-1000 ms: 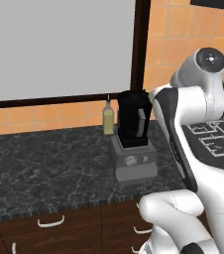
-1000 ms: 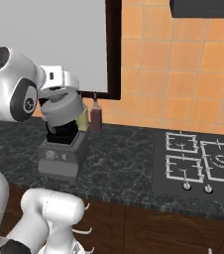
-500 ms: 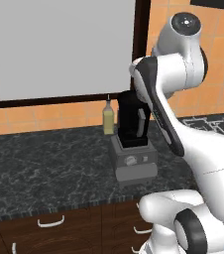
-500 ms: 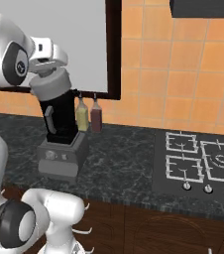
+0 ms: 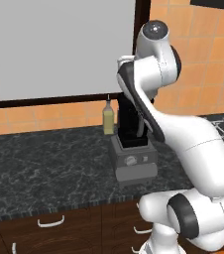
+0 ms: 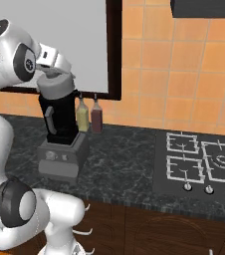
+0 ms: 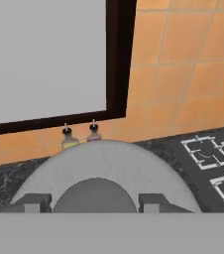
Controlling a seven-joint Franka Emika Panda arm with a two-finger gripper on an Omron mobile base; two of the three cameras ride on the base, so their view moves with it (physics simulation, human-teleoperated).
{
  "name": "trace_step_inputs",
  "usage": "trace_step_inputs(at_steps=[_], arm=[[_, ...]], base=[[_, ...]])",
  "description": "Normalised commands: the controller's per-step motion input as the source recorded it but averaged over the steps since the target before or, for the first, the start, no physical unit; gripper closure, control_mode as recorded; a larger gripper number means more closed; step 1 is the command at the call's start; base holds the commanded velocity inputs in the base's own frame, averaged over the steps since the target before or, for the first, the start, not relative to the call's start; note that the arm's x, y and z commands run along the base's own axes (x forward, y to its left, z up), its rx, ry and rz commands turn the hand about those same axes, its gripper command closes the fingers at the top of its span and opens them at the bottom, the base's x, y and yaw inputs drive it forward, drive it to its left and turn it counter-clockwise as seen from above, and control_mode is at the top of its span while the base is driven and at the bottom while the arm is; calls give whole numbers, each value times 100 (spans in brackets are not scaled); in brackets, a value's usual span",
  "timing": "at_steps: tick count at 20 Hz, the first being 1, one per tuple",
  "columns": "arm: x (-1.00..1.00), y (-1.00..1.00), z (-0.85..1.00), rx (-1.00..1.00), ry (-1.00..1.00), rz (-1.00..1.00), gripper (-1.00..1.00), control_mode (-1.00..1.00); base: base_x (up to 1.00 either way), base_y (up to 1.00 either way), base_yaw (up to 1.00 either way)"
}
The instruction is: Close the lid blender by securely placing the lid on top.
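Observation:
The grey lid (image 7: pixel 109 163) lies flat just under my hand, and its raised knob sits between my two dark fingertips (image 7: pixel 32 202). My gripper (image 7: pixel 94 202) is shut on that knob. From the right base view, the lid (image 6: pixel 57 87) rests at the top of the black jar of the blender (image 6: pixel 62 119), with my gripper (image 6: pixel 51 73) directly over it. I cannot tell whether the lid is fully seated. The boxy grey base with its dial (image 6: pixel 59 157) stands on the counter. In the left base view my arm hides only the top and right edge of the jar.
A yellowish bottle (image 6: pixel 82 117) and a reddish bottle (image 6: pixel 96 118) stand right behind the blender against the tiled wall. A dark-framed window (image 6: pixel 115 50) rises behind them. A gas hob (image 6: pixel 204 164) lies to the right on the black counter (image 6: pixel 129 154).
My arm has swung up and its elbow has risen. The lid went from in front of the jar's upper part up to the jar's top, then dipped slightly onto it.

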Motion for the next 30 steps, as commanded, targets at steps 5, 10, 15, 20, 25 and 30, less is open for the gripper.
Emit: trace_step_inputs(at_steps=[5,10,15,20,25,30], arm=[[50,5,-2,19,-2,-26,100,-100],[35,3,-12,21,0,-18,100,-100],[18,10,-28,11,0,-12,100,-100],[0,11,-59,5,-1,-1,100,-100],[0,0,-26,-1,-4,0,100,-100],[0,0,2,-11,12,0,100,-100]], base=[[0,0,0],[0,0,0],[0,0,0],[0,0,0],[0,0,0],[0,0,0]])
